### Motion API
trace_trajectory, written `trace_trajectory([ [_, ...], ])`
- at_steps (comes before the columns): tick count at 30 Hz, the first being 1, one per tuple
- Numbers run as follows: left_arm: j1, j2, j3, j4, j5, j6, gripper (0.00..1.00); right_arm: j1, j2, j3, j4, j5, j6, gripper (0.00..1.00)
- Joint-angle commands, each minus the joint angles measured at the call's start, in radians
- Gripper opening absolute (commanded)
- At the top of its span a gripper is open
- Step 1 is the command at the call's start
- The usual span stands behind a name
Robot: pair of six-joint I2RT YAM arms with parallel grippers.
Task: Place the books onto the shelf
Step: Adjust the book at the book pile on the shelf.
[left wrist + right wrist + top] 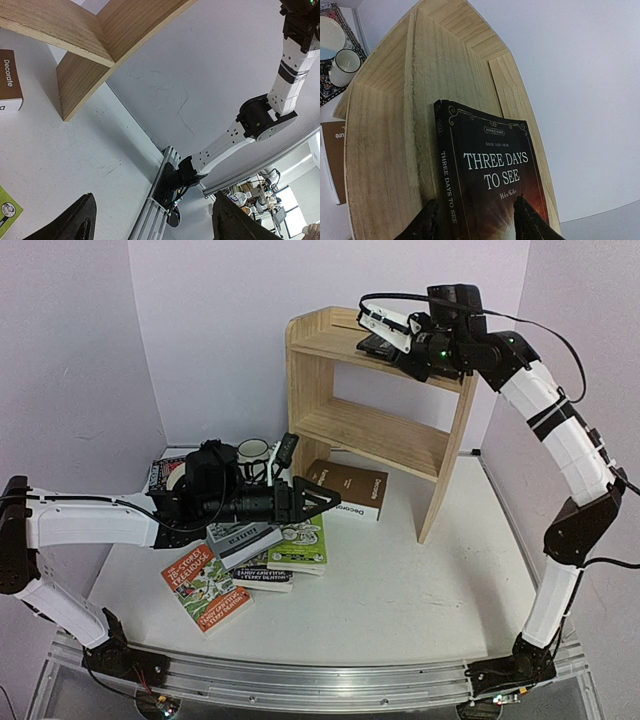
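Right wrist view: black paperback "Three Days to See" lies on the top board of the pale pine shelf, straight ahead of the right gripper. Long axis runs away from the gripper, spine beside the open front edge. Fingers half-spread astride its near end; clamped or not, cannot tell. Left gripper wide open, empty, far off over loose paperbacks.

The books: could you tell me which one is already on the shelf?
The dark "Three Days to See", on the shelf's top board at the right gripper; the other books lie on the table.
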Motion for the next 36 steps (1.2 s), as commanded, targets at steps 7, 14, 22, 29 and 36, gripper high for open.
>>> trace_trajectory([
  [7,0.004,0.006,0.024,0.016,0.002,-0.003,0.81,-0.037,0.009,0.043,0.034,0.000,0.023,0.41],
  [14,0.004,0.020,0.035,0.016,0.007,0.000,0.81,-0.063,0.022,0.039,0.034,0.003,0.020,0.39],
  [22,0.004,0.030,0.042,0.016,0.010,0.002,0.81,-0.087,0.042,0.065,0.036,0.008,0.026,0.39],
  [29,0.003,0.033,0.042,0.016,0.010,0.000,0.81,-0.097,0.057,0.079,0.045,0.012,0.028,0.39],
  [36,0.003,0.027,0.034,0.016,0.002,0.001,0.81,-0.098,0.063,0.079,0.050,0.049,0.007,0.40],
])
